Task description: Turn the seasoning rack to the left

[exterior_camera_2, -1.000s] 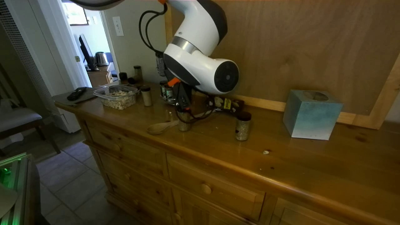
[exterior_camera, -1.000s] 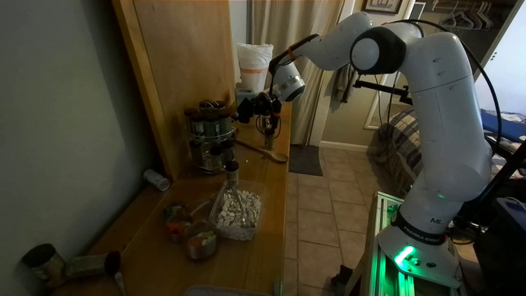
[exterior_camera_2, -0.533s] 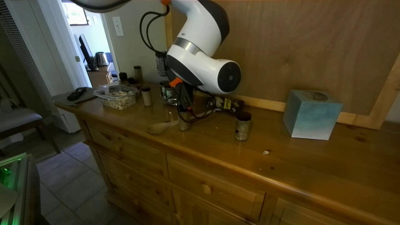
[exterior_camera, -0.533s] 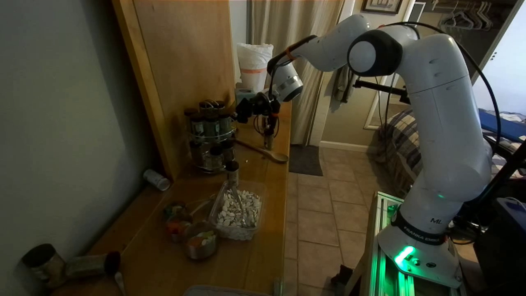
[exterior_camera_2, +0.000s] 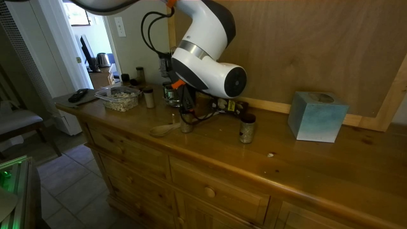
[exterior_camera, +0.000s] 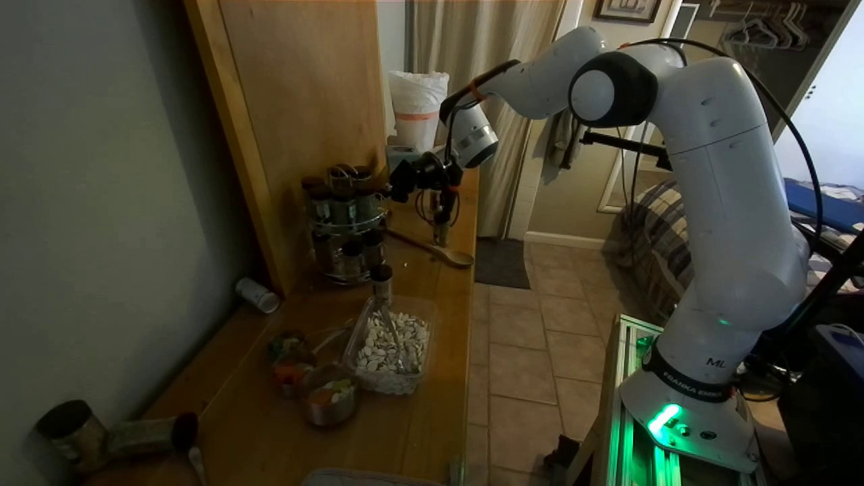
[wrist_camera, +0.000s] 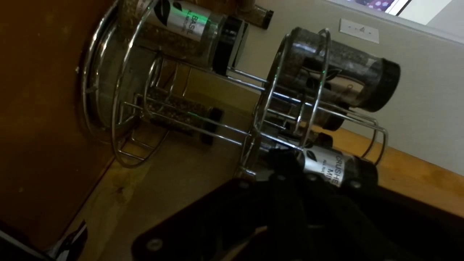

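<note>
Watching remotely, I read the black two-fingered tool (wrist_camera: 284, 159) as closed, at the upper tier of the round chrome-wire seasoning rack (exterior_camera: 347, 229), upright on the brown wooden bench (exterior_camera: 412, 442). Contact unclear; rack's vertical axis lies beyond tool.

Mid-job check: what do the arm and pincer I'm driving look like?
The arm is white, rounded and tubular, with black joint covers, a silver band, an orange piece and black cables outside. Its base has a dark collar lettered FRANKA EMIKA and a glowing green light. The pincer is black and angular, with round screw heads.
</note>
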`<state>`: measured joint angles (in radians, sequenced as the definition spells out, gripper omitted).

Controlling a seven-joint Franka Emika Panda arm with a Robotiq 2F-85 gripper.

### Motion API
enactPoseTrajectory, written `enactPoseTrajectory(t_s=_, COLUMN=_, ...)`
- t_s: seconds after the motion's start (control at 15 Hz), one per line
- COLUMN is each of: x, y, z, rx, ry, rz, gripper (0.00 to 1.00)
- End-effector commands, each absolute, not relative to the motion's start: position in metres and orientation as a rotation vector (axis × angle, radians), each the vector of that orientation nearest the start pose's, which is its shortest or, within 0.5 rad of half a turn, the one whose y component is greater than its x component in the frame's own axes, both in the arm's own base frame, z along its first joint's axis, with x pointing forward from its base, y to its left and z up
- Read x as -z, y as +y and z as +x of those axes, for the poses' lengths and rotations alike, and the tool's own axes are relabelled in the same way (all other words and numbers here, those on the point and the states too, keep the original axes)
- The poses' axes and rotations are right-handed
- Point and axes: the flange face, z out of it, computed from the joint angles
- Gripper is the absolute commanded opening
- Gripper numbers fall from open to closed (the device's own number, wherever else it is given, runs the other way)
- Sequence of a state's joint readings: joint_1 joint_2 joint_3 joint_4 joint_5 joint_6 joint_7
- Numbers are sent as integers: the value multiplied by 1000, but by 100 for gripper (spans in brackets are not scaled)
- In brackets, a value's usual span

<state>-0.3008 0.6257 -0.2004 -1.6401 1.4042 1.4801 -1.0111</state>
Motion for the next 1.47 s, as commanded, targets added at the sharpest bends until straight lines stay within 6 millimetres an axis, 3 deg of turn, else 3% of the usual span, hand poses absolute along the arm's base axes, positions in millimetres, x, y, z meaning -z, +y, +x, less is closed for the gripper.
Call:
enactPoseTrajectory(t_s=0.0, x=-286, y=-194, z=627, rx=353, ry=-19, rz=-1739, gripper=1)
enactPoseTrajectory(t_s=0.93, x=-278, y=-173, z=606, rx=53, ry=39, rz=-1577, gripper=1)
enactPoseTrajectory(t_s=1.4, x=-287, y=-181, z=606, rx=98, ry=51, rz=-1629, gripper=1)
